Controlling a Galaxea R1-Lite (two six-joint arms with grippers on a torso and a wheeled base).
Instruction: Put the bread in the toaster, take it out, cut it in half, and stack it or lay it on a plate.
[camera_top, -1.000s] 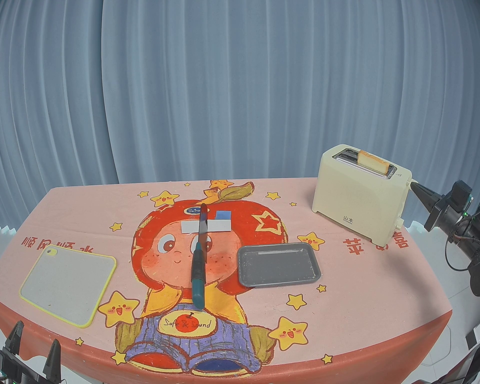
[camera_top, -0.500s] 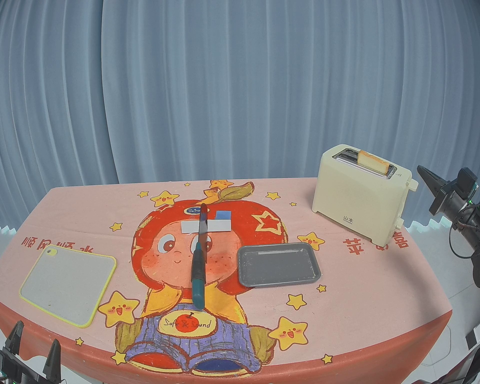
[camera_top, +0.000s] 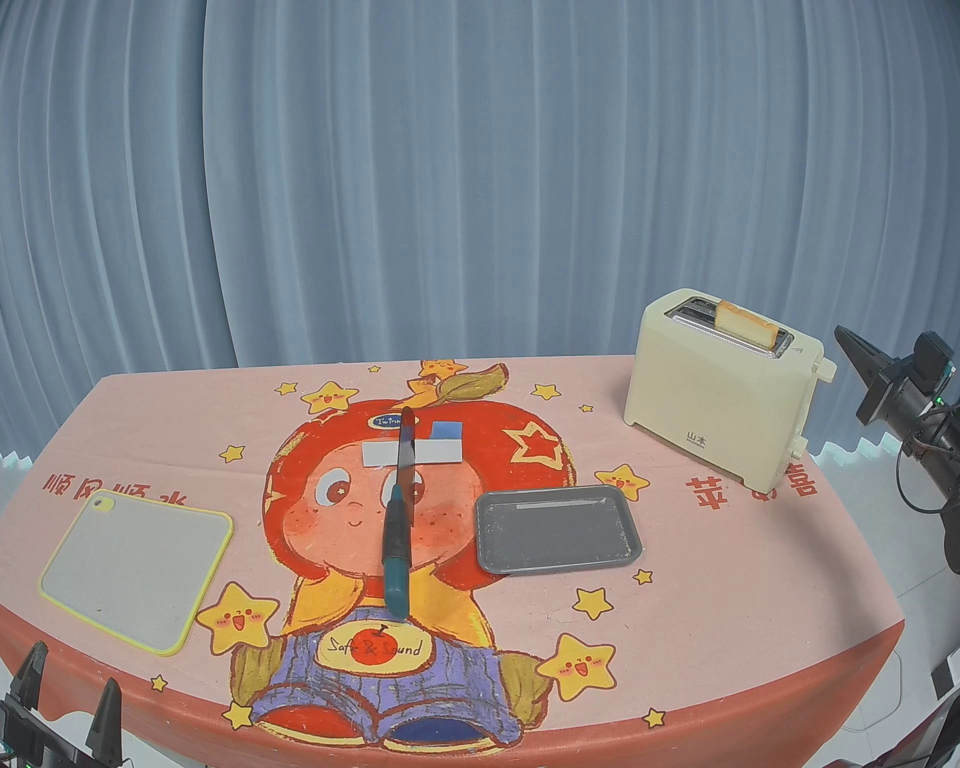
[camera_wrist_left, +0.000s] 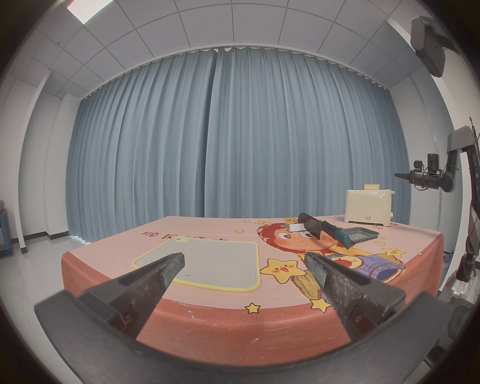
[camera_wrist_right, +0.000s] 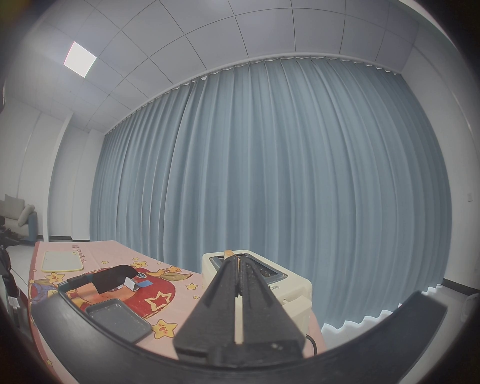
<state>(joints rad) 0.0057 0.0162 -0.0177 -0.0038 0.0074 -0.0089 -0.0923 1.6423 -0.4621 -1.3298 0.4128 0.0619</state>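
Observation:
A cream toaster (camera_top: 718, 402) stands at the table's far right, with a slice of bread (camera_top: 746, 323) sticking up out of its slot. My right gripper (camera_top: 845, 337) hangs shut and holding nothing in the air just right of the toaster, level with its top and pointing at it. In the right wrist view the shut fingertips (camera_wrist_right: 239, 261) overlap the toaster (camera_wrist_right: 286, 289). My left gripper (camera_top: 66, 692) is open, low off the table's near left edge, in front of the white cutting board (camera_top: 135, 568). A teal-handled knife (camera_top: 398, 525) lies mid-table beside a grey tray (camera_top: 500, 548).
The knife's blade rests across a white and blue strip (camera_top: 432, 450). In the left wrist view, the cutting board (camera_wrist_left: 212, 260) lies beyond my open left gripper (camera_wrist_left: 245, 272). A side lever (camera_top: 826, 370) juts from the toaster's right end. Blue curtains hang behind the table.
My right gripper has drawn back from the toaster's side lever, rising and shifting a little to the right. The left arm and the things on the table have not moved.

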